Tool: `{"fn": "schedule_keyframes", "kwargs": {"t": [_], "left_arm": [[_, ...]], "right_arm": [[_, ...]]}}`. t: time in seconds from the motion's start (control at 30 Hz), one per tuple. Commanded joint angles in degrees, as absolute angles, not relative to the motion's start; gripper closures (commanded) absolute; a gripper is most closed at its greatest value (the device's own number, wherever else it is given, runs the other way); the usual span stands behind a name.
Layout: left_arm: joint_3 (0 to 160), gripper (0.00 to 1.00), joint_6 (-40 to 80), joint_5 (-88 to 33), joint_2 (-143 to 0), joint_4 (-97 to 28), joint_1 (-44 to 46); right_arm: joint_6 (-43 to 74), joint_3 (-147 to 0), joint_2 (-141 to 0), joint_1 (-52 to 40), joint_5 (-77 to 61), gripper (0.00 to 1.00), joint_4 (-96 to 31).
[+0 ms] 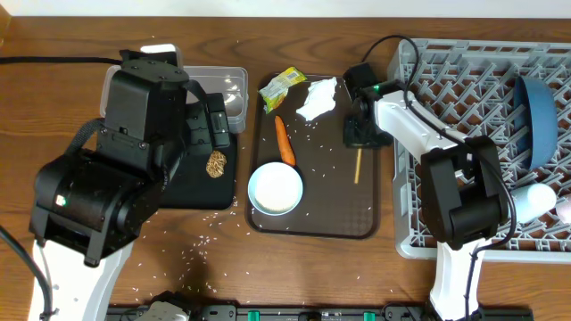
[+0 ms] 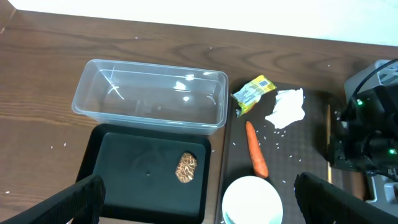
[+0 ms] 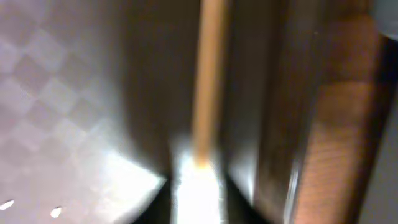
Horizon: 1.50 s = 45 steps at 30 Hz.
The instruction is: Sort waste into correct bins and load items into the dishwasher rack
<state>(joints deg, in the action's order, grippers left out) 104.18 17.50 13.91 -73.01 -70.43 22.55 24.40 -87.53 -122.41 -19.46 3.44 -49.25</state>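
My right gripper [image 1: 364, 134] is low over the brown serving tray [image 1: 321, 218], shut on the middle of a thin wooden stick [image 1: 357, 167]. The blurred right wrist view shows that stick [image 3: 208, 81] running between the jaws. My left gripper [image 2: 200, 202] hangs wide open above the black tray [image 2: 137, 186], which holds a brown food lump [image 2: 186, 167]. Beyond it stands the clear tub [image 2: 149, 93]. On the serving tray lie a yellow-green wrapper [image 1: 283, 87], white tissue [image 1: 317, 98], a carrot [image 1: 285, 141] and a white bowl [image 1: 275, 188]. The grey dishwasher rack [image 1: 464, 71] holds a dark-blue dish [image 1: 538, 120].
Two small cups [image 1: 540, 198] sit at the rack's right edge. Loose rice grains [image 1: 192, 254] dot the wooden table in front of the black tray and the serving tray. The left arm's bulk covers the table's left side in the overhead view.
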Motion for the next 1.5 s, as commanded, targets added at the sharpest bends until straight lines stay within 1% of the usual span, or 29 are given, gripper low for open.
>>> {"fn": "schedule_keyframes", "kwargs": {"t": [0.0,0.17,0.33,0.47,0.53,0.67,0.77,0.93,1.07,1.1,1.17,1.23,1.47], "left_arm": [[105.4,0.02,16.5,14.6,-73.0,-70.5,22.2],[105.4,0.02,16.5,14.6,-73.0,-70.5,22.2],[105.4,0.02,16.5,14.6,-73.0,-70.5,22.2],[105.4,0.02,16.5,14.6,-73.0,-70.5,22.2],[105.4,0.02,16.5,14.6,-73.0,-70.5,22.2],[105.4,0.02,16.5,14.6,-73.0,-70.5,22.2],[105.4,0.02,16.5,14.6,-73.0,-70.5,22.2],[105.4,0.02,16.5,14.6,-73.0,-70.5,22.2],[105.4,0.02,16.5,14.6,-73.0,-70.5,22.2],[105.4,0.02,16.5,14.6,-73.0,-70.5,22.2],[105.4,0.02,16.5,14.6,-73.0,-70.5,22.2],[105.4,0.02,16.5,14.6,-73.0,-70.5,22.2],[105.4,0.02,17.1,13.4,-73.0,-70.5,22.2]], "right_arm": [[20.6,-87.4,-124.0,-19.5,1.2,0.99,-49.7],[16.8,-89.6,-119.0,-19.8,-0.9,0.99,-51.3],[13.5,-91.3,-106.7,-19.3,-2.4,0.99,-53.2],[11.1,-91.3,-98.2,-15.3,-1.0,0.99,-54.5],[8.7,-91.3,-95.1,-11.4,-0.2,0.99,-56.2],[3.8,-91.2,-94.2,-5.1,-0.5,0.99,-59.3],[1.2,-89.7,-95.9,-2.3,-3.1,0.99,-60.1],[-0.1,-87.4,-101.0,-2.0,-4.3,0.99,-60.9],[1.4,-87.4,-104.5,-2.0,-4.4,0.99,-60.2],[1.8,-87.4,-104.8,-2.0,-4.5,0.90,-60.1],[2.2,-87.5,-104.5,-2.2,-4.6,0.69,-59.7],[2.1,-88.2,-103.2,-2.8,-4.6,0.56,-59.7],[6.0,-89.0,-93.0,-9.0,-5.3,0.45,-55.4]]}}
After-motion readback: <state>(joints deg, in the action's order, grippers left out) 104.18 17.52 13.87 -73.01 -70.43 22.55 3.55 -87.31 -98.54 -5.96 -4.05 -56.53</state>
